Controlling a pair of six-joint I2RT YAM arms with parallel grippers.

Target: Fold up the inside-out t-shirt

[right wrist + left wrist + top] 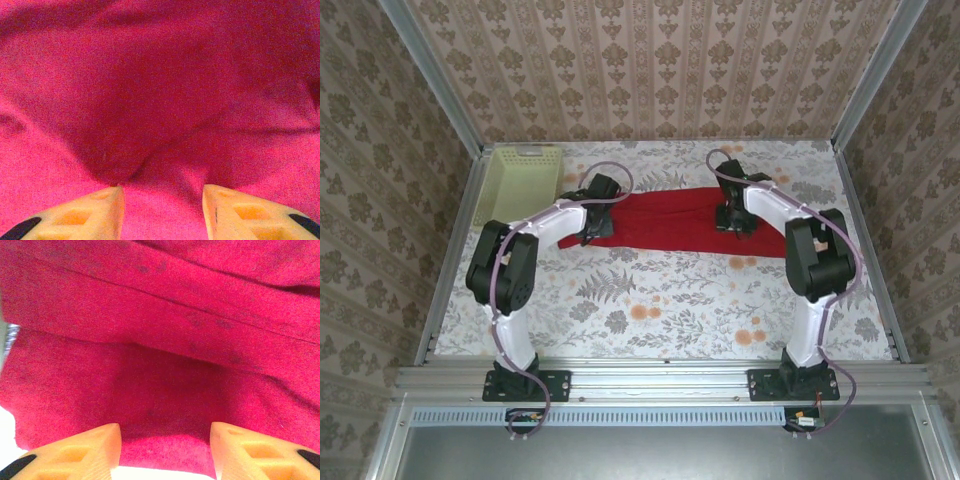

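The inside-out t-shirt (670,220) is red and lies as a long, narrow band across the far half of the table. My left gripper (592,232) is at its left end. In the left wrist view the left gripper (165,450) is open, its orange fingers (90,450) spread just over the shirt's hem (160,340), with pale table showing below. My right gripper (732,222) is over the band right of its middle. In the right wrist view the right gripper (162,210) is open too, close above wrinkled red cloth (160,75), nothing pinched.
A pale yellow-green basket (520,175) stands at the table's far left corner, just beyond the left arm. The floral tablecloth (660,300) is bare between the shirt and the arm bases. Metal frame posts and patterned walls close in the sides and back.
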